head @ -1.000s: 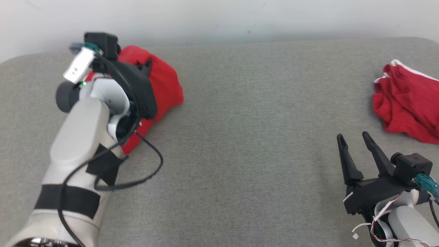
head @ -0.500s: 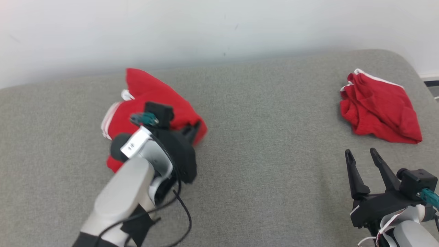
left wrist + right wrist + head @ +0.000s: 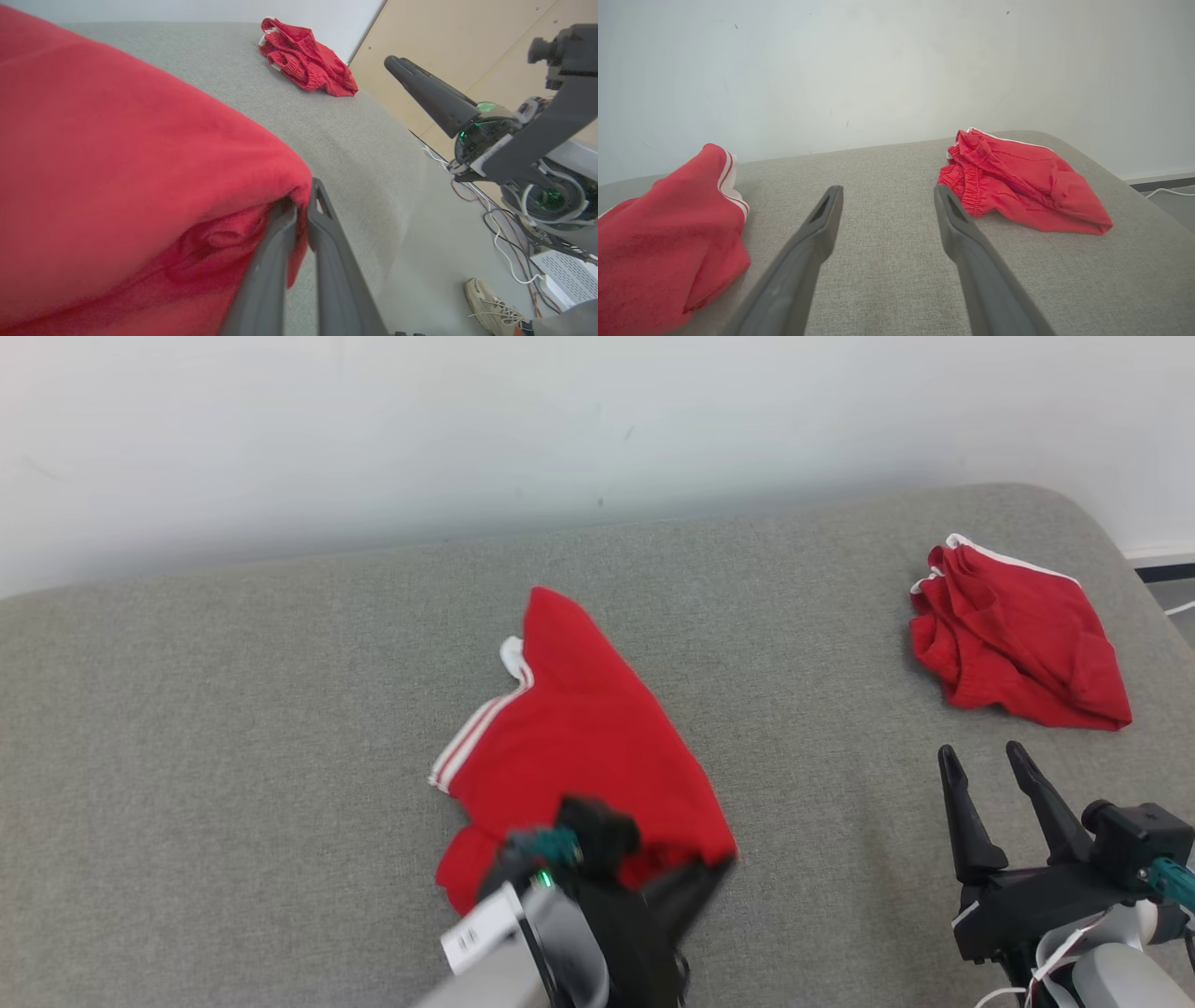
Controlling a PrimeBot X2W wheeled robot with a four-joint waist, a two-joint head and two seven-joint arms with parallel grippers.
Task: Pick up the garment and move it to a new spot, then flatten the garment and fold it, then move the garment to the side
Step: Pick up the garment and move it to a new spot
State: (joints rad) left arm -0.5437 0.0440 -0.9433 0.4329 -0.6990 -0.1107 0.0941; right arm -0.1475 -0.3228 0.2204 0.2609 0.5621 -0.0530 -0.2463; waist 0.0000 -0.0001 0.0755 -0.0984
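Two red items on the bench [image 3: 233, 709]: striped garment [image 3: 579, 747], clamped in the closed left gripper [image 3: 301, 196], now lies mid-bench, having moved from the left end; right gripper [image 3: 980, 761] open, near the crumpled garment [image 3: 1013, 649].

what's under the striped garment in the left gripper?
Around the striped garment the grey pad shows, and the cloth seems to lie on it. The left gripper is shut on its near edge. Whatever lies beneath the cloth is covered.
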